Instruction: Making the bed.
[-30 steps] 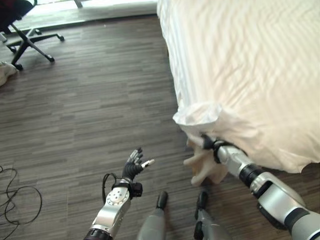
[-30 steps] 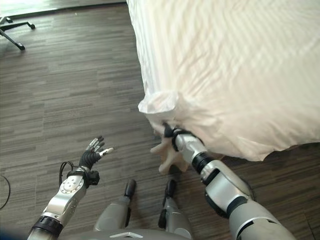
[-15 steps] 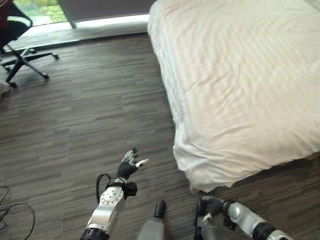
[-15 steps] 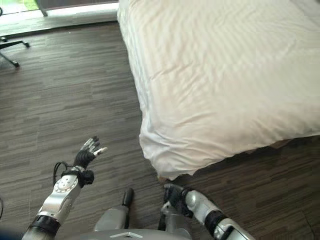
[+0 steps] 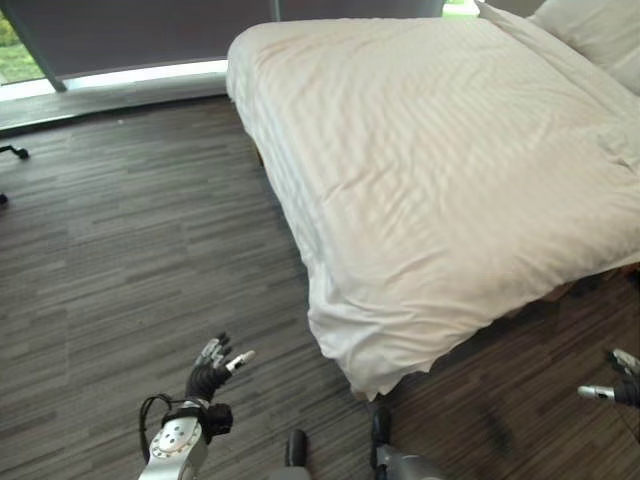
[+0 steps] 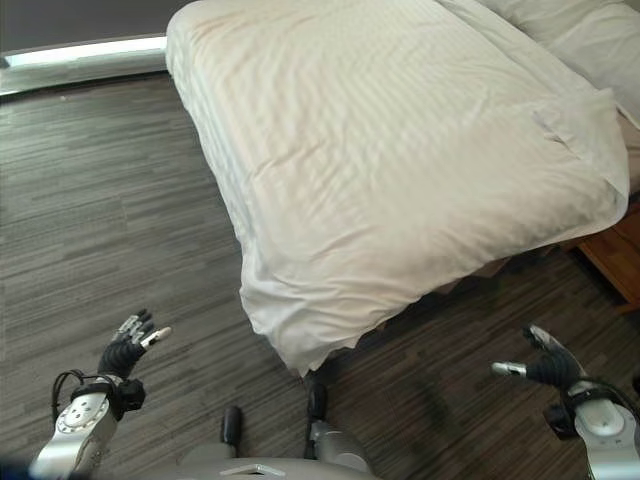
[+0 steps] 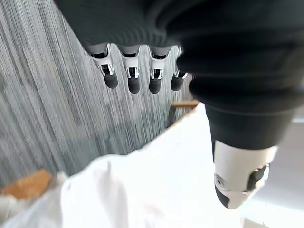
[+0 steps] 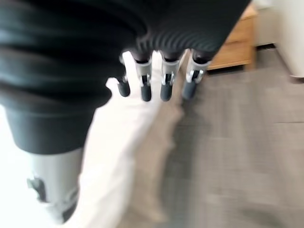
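With both hands free of the bedding, standing at the near corner of a bed [image 5: 400, 150] and looking down across it. Holding the left hand [image 5: 210, 372] low over the wooden floor [image 5: 120, 250], well apart from the bed, fingers straight and loosely spread, thumb out, nothing in its grasp. Holding the right hand [image 6: 545, 368] out over the floor on the other side of the corner, also clear of the cloth, fingers relaxed and open, thumb pointing toward the bed, gripping nothing. Judging from this, keeping both arms wide and away so as not to snag the cover while checking how it lies.

Lying over the bed, a white cover [image 6: 400, 160] with a faint woven stripe, spread mostly flat across the top. Hanging down at the near corner in a soft, rounded fold, ending just above the floor. Draping unevenly along the right-hand side: a wavy lower edge there, with a darker strip of bed base showing beneath it. Showing a few shallow wrinkles toward the corner and a doubled-over flap near the far right edge. Resting at the head end, a white pillow [image 5: 600, 30]. Standing beside the bed on the right, a wooden bedside cabinet [image 6: 615, 255]. Looking close to finished, probably needing only some smoothing along the right side.
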